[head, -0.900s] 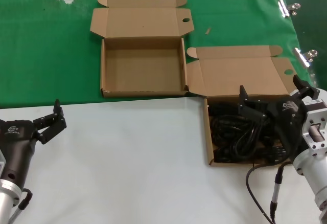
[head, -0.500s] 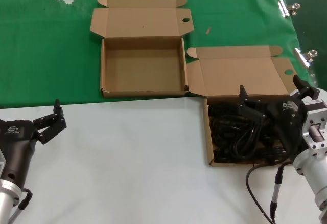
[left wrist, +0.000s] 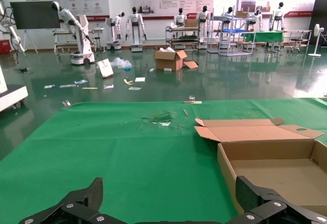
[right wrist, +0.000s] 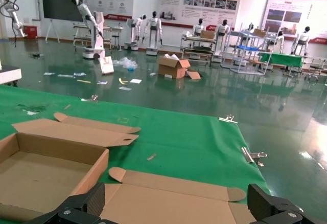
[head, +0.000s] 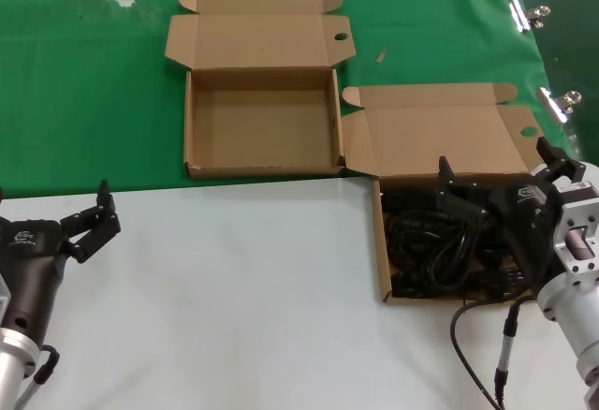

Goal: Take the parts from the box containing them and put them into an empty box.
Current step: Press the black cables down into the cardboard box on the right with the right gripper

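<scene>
**Cables in the right-hand box, right gripper spread above them**

The black power cables point(head: 440, 246) lie tangled in the near-right cardboard box point(head: 383, 241), which sits on the white tabletop point(head: 243, 307) with its lid point(head: 440, 139) folded back onto the green cloth point(head: 84, 92). The right gripper point(head: 496, 185) hovers over that box with its fingers spread apart, gripping nothing (its body hides the box's right part). The robot's own grey-plugged cable point(head: 504, 344) trails below it.

To the far left stands the empty box point(head: 262, 129), lid open, wholly on the green cloth and just beside the other lid's corner. The left gripper point(head: 92, 223) waits at the near left over the tabletop, fingers apart.

Metal clips point(head: 526, 15) hold the cloth's right edge. Beyond is a hall with white humanoid robots point(left wrist: 134, 27), wall posters and loose cartons point(right wrist: 172, 66) on a glossy floor.
</scene>
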`<state>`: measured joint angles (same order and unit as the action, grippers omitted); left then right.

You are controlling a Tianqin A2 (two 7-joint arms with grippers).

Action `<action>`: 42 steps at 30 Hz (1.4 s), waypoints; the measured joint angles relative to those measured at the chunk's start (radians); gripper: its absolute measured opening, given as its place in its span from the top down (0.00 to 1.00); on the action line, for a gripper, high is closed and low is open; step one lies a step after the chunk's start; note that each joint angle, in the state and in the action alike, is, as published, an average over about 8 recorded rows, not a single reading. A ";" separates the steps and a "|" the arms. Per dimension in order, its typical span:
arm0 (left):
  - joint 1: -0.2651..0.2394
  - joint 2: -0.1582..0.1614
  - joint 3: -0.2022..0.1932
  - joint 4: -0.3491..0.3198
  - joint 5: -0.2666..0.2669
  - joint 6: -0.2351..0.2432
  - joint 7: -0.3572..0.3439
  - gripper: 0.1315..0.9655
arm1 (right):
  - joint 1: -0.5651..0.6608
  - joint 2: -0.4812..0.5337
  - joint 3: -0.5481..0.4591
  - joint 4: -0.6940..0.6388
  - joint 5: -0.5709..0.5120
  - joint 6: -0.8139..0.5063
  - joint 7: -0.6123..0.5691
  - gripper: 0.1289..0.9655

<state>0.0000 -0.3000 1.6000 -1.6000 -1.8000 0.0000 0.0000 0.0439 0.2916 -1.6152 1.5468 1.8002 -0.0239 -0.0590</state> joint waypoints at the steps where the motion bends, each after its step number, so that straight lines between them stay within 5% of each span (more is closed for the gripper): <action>1: 0.000 0.000 0.000 0.000 0.000 0.000 0.000 0.00 | 0.000 0.000 0.000 0.000 0.000 0.000 0.000 0.00; 14: 0.000 0.000 0.000 0.000 0.000 0.000 -0.001 0.22 | 0.018 0.128 -0.134 0.016 0.123 0.121 -0.004 0.00; 20: 0.000 0.000 0.000 0.000 0.000 0.000 0.000 0.34 | 0.036 0.201 -0.171 0.046 0.099 0.073 -0.030 0.00; 37: 0.000 0.000 0.000 0.000 0.000 0.000 0.000 0.81 | 0.208 0.467 -0.190 0.009 0.031 -0.373 -0.126 0.00; 42: 0.000 0.000 0.000 0.000 0.000 0.000 0.000 0.82 | 0.315 0.533 -0.214 -0.035 0.012 -0.565 -0.234 0.00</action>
<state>0.0000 -0.3000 1.6001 -1.6000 -1.7996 0.0000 -0.0003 0.3587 0.8250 -1.8288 1.5114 1.8119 -0.5890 -0.2933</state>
